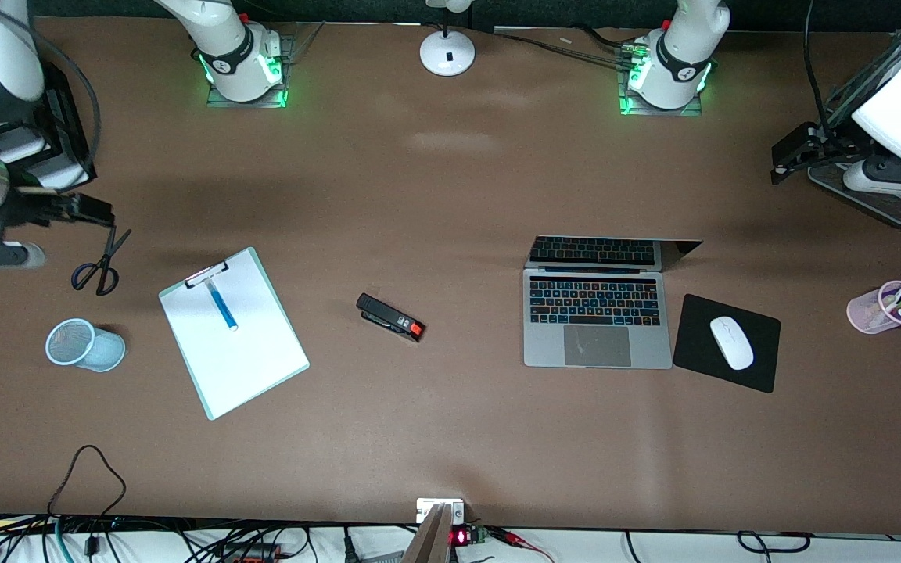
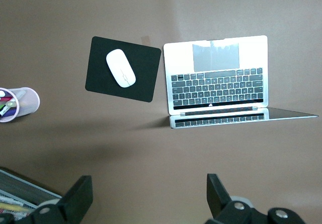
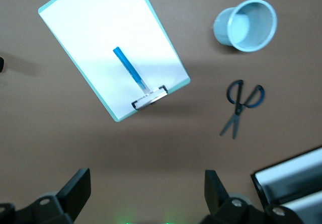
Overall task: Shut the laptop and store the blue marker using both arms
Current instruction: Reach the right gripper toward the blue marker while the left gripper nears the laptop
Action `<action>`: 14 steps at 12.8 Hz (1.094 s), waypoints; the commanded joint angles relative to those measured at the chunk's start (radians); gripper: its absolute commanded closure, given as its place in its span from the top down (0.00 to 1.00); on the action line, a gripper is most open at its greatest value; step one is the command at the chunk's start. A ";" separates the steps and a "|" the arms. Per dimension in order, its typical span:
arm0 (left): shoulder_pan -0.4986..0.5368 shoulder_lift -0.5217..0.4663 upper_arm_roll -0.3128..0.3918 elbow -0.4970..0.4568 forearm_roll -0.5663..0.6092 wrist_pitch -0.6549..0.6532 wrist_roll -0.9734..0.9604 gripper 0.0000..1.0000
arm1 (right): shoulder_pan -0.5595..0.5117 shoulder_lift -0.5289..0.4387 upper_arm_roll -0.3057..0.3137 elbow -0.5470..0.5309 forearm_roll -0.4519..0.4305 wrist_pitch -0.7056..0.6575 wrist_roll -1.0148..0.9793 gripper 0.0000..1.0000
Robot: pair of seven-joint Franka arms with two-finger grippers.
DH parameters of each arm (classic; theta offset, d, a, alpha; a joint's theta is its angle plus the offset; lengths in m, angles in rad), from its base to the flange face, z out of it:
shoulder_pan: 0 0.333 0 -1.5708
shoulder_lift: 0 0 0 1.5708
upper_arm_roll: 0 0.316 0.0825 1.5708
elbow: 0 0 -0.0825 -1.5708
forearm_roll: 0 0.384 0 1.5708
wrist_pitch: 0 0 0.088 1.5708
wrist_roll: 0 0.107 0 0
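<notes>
The silver-grey laptop [image 1: 596, 313] stands open toward the left arm's end of the table, with its keyboard lit; it also shows in the left wrist view [image 2: 216, 83]. The blue marker [image 1: 222, 305] lies on a white clipboard [image 1: 243, 352] toward the right arm's end, and shows in the right wrist view [image 3: 130, 71]. My left gripper [image 1: 777, 164] is open and empty, high over the table's edge at the left arm's end [image 2: 149, 196]. My right gripper [image 1: 95, 209] is open and empty, high over the right arm's end, above the scissors [image 3: 147, 191].
A light blue mesh cup [image 1: 83, 344] and scissors [image 1: 98, 266] lie beside the clipboard. A black stapler [image 1: 390, 317] lies mid-table. A white mouse [image 1: 732, 342] sits on a black pad [image 1: 693, 344] beside the laptop. A pink pen cup [image 1: 884, 309], mesh tray [image 1: 888, 203] and lamp base [image 1: 447, 51] also stand here.
</notes>
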 commanded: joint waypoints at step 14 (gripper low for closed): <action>-0.021 0.114 -0.086 -0.081 -0.037 -0.034 -0.085 1.00 | 0.060 0.390 0.018 0.020 0.037 0.398 -0.471 1.00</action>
